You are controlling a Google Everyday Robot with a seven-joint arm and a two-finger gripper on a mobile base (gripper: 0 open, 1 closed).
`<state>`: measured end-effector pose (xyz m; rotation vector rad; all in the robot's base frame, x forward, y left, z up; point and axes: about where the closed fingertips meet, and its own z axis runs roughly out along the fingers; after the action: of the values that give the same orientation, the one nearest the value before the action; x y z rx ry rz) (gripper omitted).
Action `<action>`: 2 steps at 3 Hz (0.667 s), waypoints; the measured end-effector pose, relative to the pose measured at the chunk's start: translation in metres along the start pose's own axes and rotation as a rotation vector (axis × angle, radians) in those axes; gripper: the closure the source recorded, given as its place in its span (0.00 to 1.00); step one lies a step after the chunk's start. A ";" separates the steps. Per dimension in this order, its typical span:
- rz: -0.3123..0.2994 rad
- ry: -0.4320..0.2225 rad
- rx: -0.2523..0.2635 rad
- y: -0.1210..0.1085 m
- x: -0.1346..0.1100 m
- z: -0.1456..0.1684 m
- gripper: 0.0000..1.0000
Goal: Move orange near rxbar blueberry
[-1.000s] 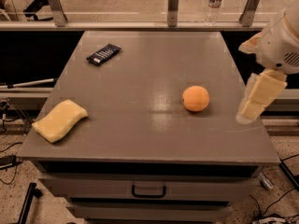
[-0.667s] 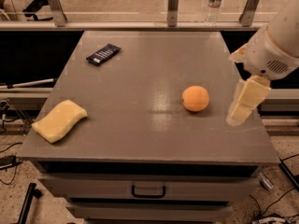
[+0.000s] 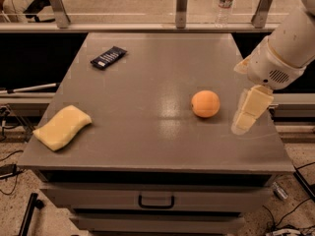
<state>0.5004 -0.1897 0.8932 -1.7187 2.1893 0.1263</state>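
Observation:
The orange (image 3: 205, 103) sits on the grey table (image 3: 147, 82) right of the middle. The rxbar blueberry (image 3: 108, 57), a dark navy bar with white print, lies flat at the far left of the table. My gripper (image 3: 244, 122) hangs from the white arm at the right, just to the right of the orange and a little lower in the view, close above the table top. It does not touch the orange and holds nothing that I can see.
A pale yellow sponge (image 3: 62, 127) lies at the front left corner. A glass rail with metal posts runs behind the table, with a water bottle (image 3: 225, 3) beyond it. A drawer with a handle (image 3: 156, 200) is under the table front.
The arm has moved left and down, bringing the gripper closer to the orange. The orange, bar and sponge have not moved.

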 end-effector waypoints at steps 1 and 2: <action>0.005 -0.036 0.007 0.001 -0.007 0.002 0.00; -0.013 -0.096 0.002 0.001 -0.024 0.017 0.00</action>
<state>0.5083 -0.1627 0.8854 -1.6896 2.1081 0.1990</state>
